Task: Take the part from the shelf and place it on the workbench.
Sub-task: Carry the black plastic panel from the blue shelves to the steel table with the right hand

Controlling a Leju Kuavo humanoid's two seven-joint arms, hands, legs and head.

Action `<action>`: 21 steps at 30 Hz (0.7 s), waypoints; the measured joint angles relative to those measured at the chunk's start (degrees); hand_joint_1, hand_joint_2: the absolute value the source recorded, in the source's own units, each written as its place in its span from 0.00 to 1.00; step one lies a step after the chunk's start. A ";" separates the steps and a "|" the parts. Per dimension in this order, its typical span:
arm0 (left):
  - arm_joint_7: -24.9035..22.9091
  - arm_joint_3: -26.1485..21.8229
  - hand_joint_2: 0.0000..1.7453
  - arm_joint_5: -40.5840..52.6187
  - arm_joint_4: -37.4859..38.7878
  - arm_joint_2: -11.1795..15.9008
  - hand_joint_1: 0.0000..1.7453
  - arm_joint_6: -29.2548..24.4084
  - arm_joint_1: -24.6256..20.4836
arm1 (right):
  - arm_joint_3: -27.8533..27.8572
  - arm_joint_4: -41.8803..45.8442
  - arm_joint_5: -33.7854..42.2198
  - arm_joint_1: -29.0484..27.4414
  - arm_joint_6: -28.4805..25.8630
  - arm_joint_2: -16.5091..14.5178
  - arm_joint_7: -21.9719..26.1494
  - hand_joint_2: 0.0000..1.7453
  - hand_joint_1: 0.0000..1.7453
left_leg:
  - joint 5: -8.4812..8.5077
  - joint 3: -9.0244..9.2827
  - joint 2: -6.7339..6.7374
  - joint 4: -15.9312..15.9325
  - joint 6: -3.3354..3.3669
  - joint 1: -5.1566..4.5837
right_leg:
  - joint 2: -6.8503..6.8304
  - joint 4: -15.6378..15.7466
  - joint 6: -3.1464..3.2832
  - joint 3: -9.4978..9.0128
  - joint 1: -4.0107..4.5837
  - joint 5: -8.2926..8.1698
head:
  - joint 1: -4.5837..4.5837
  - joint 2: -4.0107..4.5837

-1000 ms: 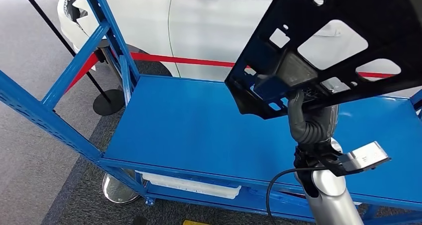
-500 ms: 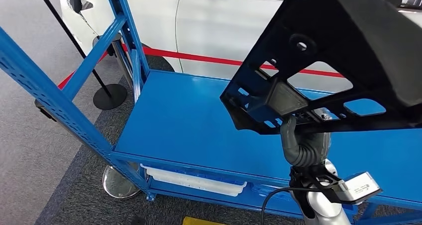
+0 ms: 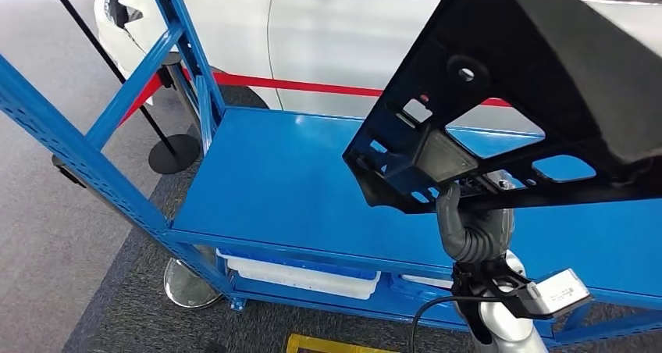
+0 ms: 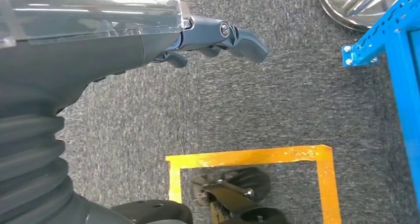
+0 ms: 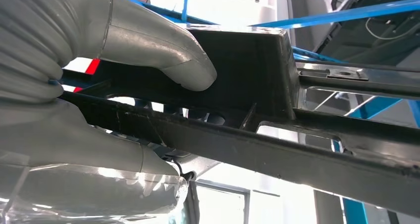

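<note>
black part (image 3: 515,95) sits raised above the blue shelf (image 3: 297,189), gripped from below by the right robot hand (image 3: 468,224). left robot hand (image 4: 218,38) hangs over grey carpet (image 4: 277,100), fingers loosely curled, holding nothing.

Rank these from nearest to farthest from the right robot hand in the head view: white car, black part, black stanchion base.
1. black part, held by the right robot hand
2. white car, behind the shelf
3. black stanchion base, far left on the floor
</note>
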State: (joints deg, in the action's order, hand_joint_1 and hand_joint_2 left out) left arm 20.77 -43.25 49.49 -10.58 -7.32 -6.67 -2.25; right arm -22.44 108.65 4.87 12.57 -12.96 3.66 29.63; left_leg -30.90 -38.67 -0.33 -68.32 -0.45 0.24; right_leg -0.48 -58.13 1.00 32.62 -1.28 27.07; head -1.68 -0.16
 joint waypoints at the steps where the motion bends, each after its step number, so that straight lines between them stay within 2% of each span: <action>1: -0.09 0.00 1.00 0.01 0.00 0.05 0.00 0.00 0.00 | -0.03 0.00 0.01 -0.01 0.04 -0.02 -0.01 1.00 1.00 | -1.88 -1.26 0.00 -3.70 -0.26 0.15 | -0.08 -0.10 0.03 0.33 0.02 -0.16 | -0.07 0.00; 2: -0.19 0.00 1.00 0.02 0.00 0.10 0.00 0.00 0.01 | -0.06 -0.01 0.02 -0.01 0.07 -0.05 -0.02 1.00 1.00 | -2.85 -1.94 0.01 -6.14 -0.44 0.25 | -0.14 -0.24 -0.01 0.66 0.03 -0.29 | -0.06 0.00; 3: -0.26 0.00 1.00 0.04 0.00 0.14 0.00 0.00 0.02 | -0.09 -0.01 0.03 0.00 0.09 -0.11 -0.04 1.00 1.00 | -2.78 -1.67 0.01 -6.62 -0.55 0.35 | -0.16 -0.42 -0.10 0.97 0.01 -0.39 | -0.07 0.00; 4: -0.30 0.00 1.00 0.05 0.00 0.17 0.00 0.00 0.02 | -0.15 -0.02 0.05 0.03 0.10 -0.19 -0.06 1.00 1.00 | -1.68 -0.24 0.02 -4.74 -0.58 0.43 | -0.17 -0.62 -0.20 1.22 -0.02 -0.47 | -0.08 0.00; 6: -0.33 0.00 1.00 0.08 0.00 0.28 0.00 0.00 -0.04 | -0.34 -0.02 0.07 0.21 0.11 -0.37 -0.09 1.00 1.00 | 1.25 4.57 0.02 3.09 -0.39 0.51 | -0.17 -0.94 -0.48 1.52 -0.02 -0.60 | -0.08 0.00; 7: -0.33 0.00 1.00 0.09 0.00 0.32 0.00 0.00 -0.08 | -0.45 -0.02 0.07 0.36 0.12 -0.45 -0.12 1.00 1.00 | 2.16 6.41 -0.01 6.45 -0.16 0.43 | -0.16 -1.09 -0.72 1.66 0.05 -0.71 | -0.06 0.01; 8: -0.32 0.00 1.00 0.11 0.00 0.36 0.00 0.00 -0.11 | -0.54 -0.03 0.07 0.52 0.13 -0.55 -0.15 1.00 1.00 | 2.54 7.39 -0.05 8.45 0.09 0.33 | -0.16 -1.16 -1.04 1.81 0.10 -0.87 | -0.03 0.01; 11: -0.31 -0.01 1.00 0.16 0.00 0.39 0.00 0.00 -0.04 | -0.66 -0.09 0.07 0.78 0.15 -0.72 -0.24 1.00 1.00 | 3.16 7.18 -0.07 9.39 1.20 0.13 | -0.13 -1.01 -2.24 2.16 0.02 -1.43 | -0.01 0.00; 12: -0.31 -0.01 1.00 0.19 0.00 0.39 0.00 0.00 -0.02 | -0.70 -0.13 0.07 0.84 0.16 -0.73 -0.26 1.00 1.00 | 3.60 7.07 -0.03 9.69 1.71 0.17 | -0.08 -1.35 -2.53 2.39 -0.03 -1.01 | 0.03 0.00; 13: -0.30 -0.02 1.00 0.22 0.00 0.39 0.00 -0.01 -0.04 | -0.74 -0.15 0.07 0.93 0.16 -0.73 -0.29 1.00 1.00 | 4.05 6.90 0.04 10.00 2.25 0.26 | 0.00 -2.56 -2.74 2.96 -0.05 0.13 | 0.09 0.00; 14: -0.30 -0.03 1.00 0.27 0.00 0.40 0.00 -0.02 -0.09 | -0.76 -0.17 0.09 1.02 0.15 -0.73 -0.32 1.00 1.00 | 4.46 6.63 0.10 10.22 2.68 0.31 | 0.10 -4.98 -2.85 4.00 -0.08 2.02 | 0.17 0.00; 16: -0.29 -0.04 1.00 0.39 0.00 0.41 0.00 -0.08 -0.14 | -0.81 -0.26 0.12 1.13 0.13 -0.73 -0.39 1.00 1.00 | 4.99 5.81 0.15 10.17 3.07 0.10 | 0.23 -12.25 -2.99 6.88 -0.03 6.29 | 0.29 -0.01; 17: -0.30 -0.04 1.00 0.45 0.00 0.42 0.00 -0.11 -0.12 | -0.82 -0.32 0.13 1.13 0.12 -0.73 -0.44 1.00 1.00 | 5.22 5.39 0.16 10.09 3.11 -0.01 | 0.26 -15.19 -3.02 7.89 -0.03 7.50 | 0.32 0.00; 18: -0.30 -0.04 1.00 0.51 0.00 0.42 0.00 -0.14 -0.09 | -0.84 -0.39 0.13 1.12 0.11 -0.73 -0.48 1.00 1.00 | 5.41 5.02 0.15 9.99 3.11 -0.11 | 0.26 -16.30 -2.98 8.00 -0.02 7.62 | 0.33 0.00; 19: -0.31 -0.04 1.00 0.58 0.00 0.42 0.00 -0.17 -0.07 | -0.85 -0.45 0.13 1.13 0.11 -0.73 -0.52 1.00 1.00 | 5.58 4.72 0.12 9.88 3.07 -0.18 | 0.26 -15.18 -2.87 6.97 -0.01 6.73 | 0.33 0.00; 21: -0.31 -0.04 1.00 0.79 0.00 0.40 0.00 -0.22 -0.07 | -0.89 -0.48 0.13 1.28 0.11 -0.73 -0.55 1.00 1.00 | 5.82 4.39 0.04 9.67 2.87 -0.25 | 0.26 -7.87 -2.35 2.32 0.11 3.64 | 0.33 0.01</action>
State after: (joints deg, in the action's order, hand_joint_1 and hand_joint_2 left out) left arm 20.46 -43.30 50.28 -10.58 -6.92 -6.89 -2.31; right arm -23.32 108.17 5.01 13.85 -12.84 2.93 29.08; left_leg -25.08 -34.28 -0.29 -58.65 2.42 -0.01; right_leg -0.22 -66.00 -1.34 34.94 -1.17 30.70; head -1.34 -0.15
